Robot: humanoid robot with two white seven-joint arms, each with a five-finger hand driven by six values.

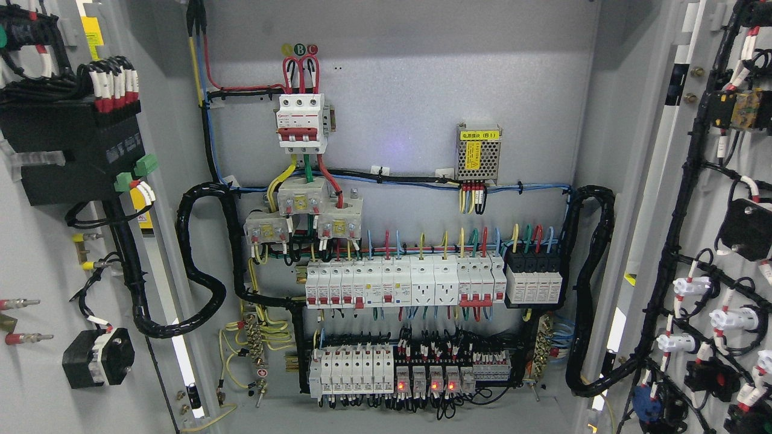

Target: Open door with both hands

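Note:
Both doors of a grey electrical cabinet stand swung wide. The left door (36,253) shows its inner face with a black box, wired terminals and a black switch block. The right door (699,199) shows its inner face too, carrying black cable looms and rows of white and black button backs. Between them the cabinet's back panel (398,90) is fully exposed. Neither of my hands nor either arm appears anywhere in the head view.
On the back panel sit a three-pole main breaker (301,123), a small metal power supply (478,152), a row of white breakers and sockets (404,283), and a lower row of relays with red lights (422,377). Thick black conduits (205,259) loop from both sides to the doors.

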